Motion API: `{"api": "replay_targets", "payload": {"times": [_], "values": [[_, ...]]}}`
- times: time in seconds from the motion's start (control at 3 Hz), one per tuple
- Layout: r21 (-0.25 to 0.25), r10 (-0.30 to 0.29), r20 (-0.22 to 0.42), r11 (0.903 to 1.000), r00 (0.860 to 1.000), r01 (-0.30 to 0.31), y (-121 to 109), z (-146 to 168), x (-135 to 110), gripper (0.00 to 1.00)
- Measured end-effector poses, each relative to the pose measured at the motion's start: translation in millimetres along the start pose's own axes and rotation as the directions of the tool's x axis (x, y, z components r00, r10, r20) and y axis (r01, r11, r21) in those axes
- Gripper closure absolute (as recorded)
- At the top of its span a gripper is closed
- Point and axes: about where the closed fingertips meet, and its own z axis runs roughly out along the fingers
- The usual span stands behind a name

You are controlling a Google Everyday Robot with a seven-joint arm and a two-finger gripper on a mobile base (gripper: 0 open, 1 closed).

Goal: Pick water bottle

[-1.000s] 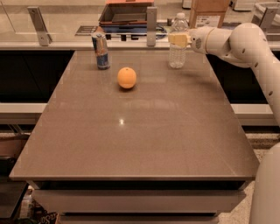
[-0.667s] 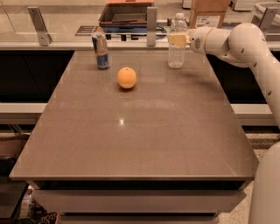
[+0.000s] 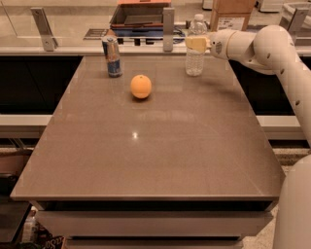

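Observation:
The water bottle (image 3: 195, 63) is clear and ribbed with a white cap. It stands upright at the far right of the table (image 3: 160, 151). My gripper (image 3: 196, 44) reaches in from the right at the height of the bottle's upper body. One pale yellow finger (image 3: 193, 44) lies across the bottle's front, and the other is hidden behind it. The gripper looks shut on the bottle, which still rests on the table.
A blue-and-silver drink can (image 3: 112, 57) stands at the far left. An orange (image 3: 141, 86) lies in front of it, towards the middle. Behind the table runs a counter with metal posts (image 3: 168, 29), a dark tray (image 3: 141, 14) and a cardboard box (image 3: 233, 13).

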Motion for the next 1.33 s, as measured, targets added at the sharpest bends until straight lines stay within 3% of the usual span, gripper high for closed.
{"api": "replay_targets", "payload": {"times": [0.67, 1.0, 1.33], "values": [[0.041, -0.038, 0.019, 0.9985, 0.999, 0.037, -16, -13, -47, 1.00], [0.075, -0.091, 0.033, 0.9932, 0.995, 0.089, -18, -24, -80, 1.00], [0.124, -0.166, 0.036, 0.9792, 0.986, 0.160, -13, -39, -126, 1.00]]}}
